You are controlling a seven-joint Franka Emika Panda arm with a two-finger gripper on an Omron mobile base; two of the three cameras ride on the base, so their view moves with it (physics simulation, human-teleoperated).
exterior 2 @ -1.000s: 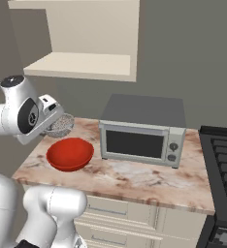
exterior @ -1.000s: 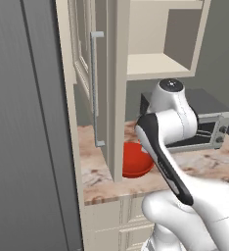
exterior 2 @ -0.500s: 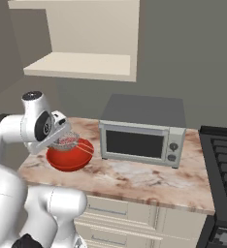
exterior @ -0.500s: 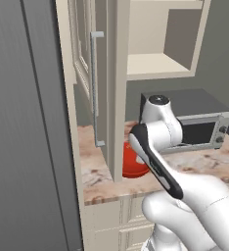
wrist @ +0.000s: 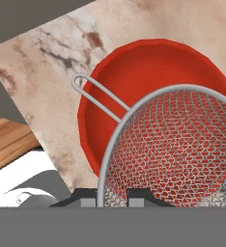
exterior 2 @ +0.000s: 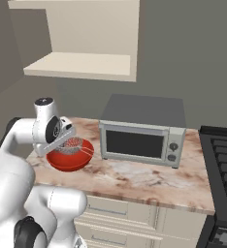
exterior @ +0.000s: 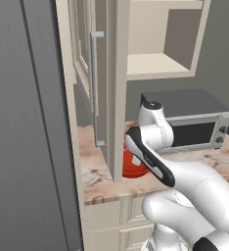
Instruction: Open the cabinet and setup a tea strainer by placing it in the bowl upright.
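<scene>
Placing step: my gripper clamped the tea strainer rim, over the bowl.
Next: lower, level, let go.

At the centre of your right base view a grey microwave sits on a marbled counter, its dark window facing you and two knobs at its right end. A black stove fills the right edge, just beside the counter. Cream drawer fronts run below the counter. In your left base view a tall dark grey panel covers the left side.
</scene>
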